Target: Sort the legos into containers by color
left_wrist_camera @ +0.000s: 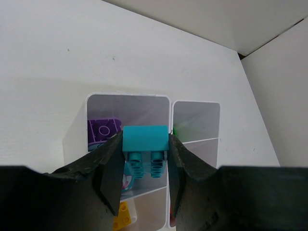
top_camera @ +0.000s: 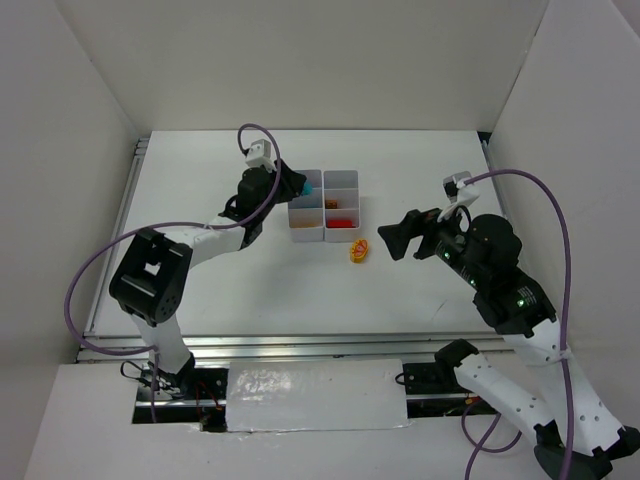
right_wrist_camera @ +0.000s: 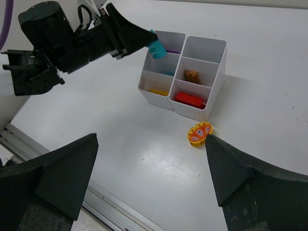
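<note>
Trouble could be coming for the teal brick [left_wrist_camera: 144, 139]. The left claw [left_wrist_camera: 144, 150] is pinching it tight and holding it up over the left side of the containers [right_wrist_camera: 153, 98], which are sitting near the middle of the bench's far edge. Right under it, another teal piece [left_wrist_camera: 129, 179] is lying in the middle box. The purple brick [left_wrist_camera: 103, 130] is lying in the box nearer the far edge, and the yellow brick [left_wrist_camera: 122, 215] in the box nearer the near edge. If the claw is leaning a bit off when letting go, the brick could be hitting a thin wall and tipping in with the wrong color, or bouncing out onto the bench. Going too low could be shoving the whole block. The right claw [top_camera: 393, 240] is hanging wide open near the orange butterfly brick [top_camera: 359, 250], which is lying just beside the containers' near right corner.
</note>
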Controlling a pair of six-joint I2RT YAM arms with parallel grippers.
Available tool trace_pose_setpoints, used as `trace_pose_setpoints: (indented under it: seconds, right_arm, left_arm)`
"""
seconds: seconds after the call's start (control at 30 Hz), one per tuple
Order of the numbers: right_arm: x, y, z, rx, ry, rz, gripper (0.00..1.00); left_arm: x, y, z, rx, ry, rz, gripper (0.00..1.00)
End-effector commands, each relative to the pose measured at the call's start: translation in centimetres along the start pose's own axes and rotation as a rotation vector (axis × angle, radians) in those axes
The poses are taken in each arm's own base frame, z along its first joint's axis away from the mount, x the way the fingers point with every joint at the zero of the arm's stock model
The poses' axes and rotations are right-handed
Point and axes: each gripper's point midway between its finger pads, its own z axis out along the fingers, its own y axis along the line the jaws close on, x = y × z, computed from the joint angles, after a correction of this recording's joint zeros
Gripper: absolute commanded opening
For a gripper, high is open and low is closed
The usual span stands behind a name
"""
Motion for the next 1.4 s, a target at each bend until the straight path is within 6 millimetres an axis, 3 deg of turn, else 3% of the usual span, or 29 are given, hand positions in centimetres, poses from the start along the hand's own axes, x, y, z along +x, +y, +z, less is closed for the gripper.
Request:
trace_pose_setpoints:
  seconds: [0.0,0.13,0.3,0.57,0.7,0.77,0.83,0.87,0.9,0.97,1.03,1.1,1.13,1.2,1.23,1.3,1.33,1.37]
  right_arm:
    - [-2.0,0.7,-0.9,-0.022,-0.057,-0.016,1.0]
    - [-2.1,0.6,-1.0,-0.019,-0.06,-0.019,1.0]
    - [-2.1,0.4,-1.2,-0.011,-0.069,-0.02,1.0]
    - [-2.3,0.6,-1.2,-0.018,-0.073,-0.023,1.0]
    - [-1.5,-0.4,-0.5,0.034,-0.05,-0.001,1.0]
    - [-0.9,-1.4,0.2,0.085,-0.042,0.031,1.0]
    - [0.6,-2.0,1.3,0.12,0.005,0.075,1.0]
    - [1.6,-2.3,1.8,0.135,0.048,0.088,1.0]
    - [2.3,-2.6,2.3,0.155,0.081,0.103,1.0]
    - [5.4,-4.0,3.7,0.25,0.197,0.184,1.0]
    - [8.2,-6.2,4.6,0.404,0.266,0.281,1.0]
    - [11.1,-8.0,4.7,0.513,0.306,0.324,1.0]
    - [12.2,-8.0,4.9,0.54,0.308,0.374,0.99]
    - [14.1,-8.4,5.6,0.559,0.306,0.38,0.93]
    - [15.1,-8.8,6.0,0.592,0.32,0.398,0.9]
    - [16.4,-8.6,7.1,0.58,0.342,0.414,0.83]
    - [17.8,-8.5,7.7,0.584,0.386,0.425,0.82]
    - [18.1,-8.3,8.5,0.577,0.384,0.431,0.82]
  left_arm:
    - [-0.8,-0.4,0.2,0.018,-0.051,-0.002,0.44]
    - [-0.4,-0.1,0.3,0.007,-0.041,-0.013,0.48]
    - [0.0,0.1,0.2,0.001,-0.035,-0.016,0.63]
    - [0.5,0.5,-0.1,-0.01,-0.025,-0.018,0.63]
    - [-1.7,-1.2,-1.0,0.023,-0.061,-0.029,0.68]
    - [-4.2,-2.9,-2.2,0.041,-0.101,-0.031,0.77]
    - [-6.8,-4.6,-3.6,0.052,-0.117,-0.01,0.85]
    - [-7.5,-5.1,-4.0,0.047,-0.115,-0.002,0.96]
    - [-8.2,-5.1,-4.6,0.008,-0.093,0.012,1.0]
    - [-9.9,-5.6,-6.2,-0.017,-0.091,0.038,1.0]
    - [-10.5,-4.6,-8.4,-0.111,-0.05,0.06,1.0]
    - [-9.7,-2.4,-10.3,-0.224,0.021,0.083,1.0]
    - [-10.2,-2.4,-11.8,-0.237,0.021,0.087,1.0]
    - [-9.0,-0.8,-13.9,-0.297,0.079,0.105,1.0]
    - [-9.8,-0.8,-15.5,-0.297,0.061,0.104,0.99]
    - [-8.8,0.2,-17.3,-0.319,0.09,0.113,0.99]
    - [-9.5,0.0,-18.7,-0.304,0.067,0.11,0.99]
    - [-9.5,0.1,-19.4,-0.302,0.065,0.11,1.0]
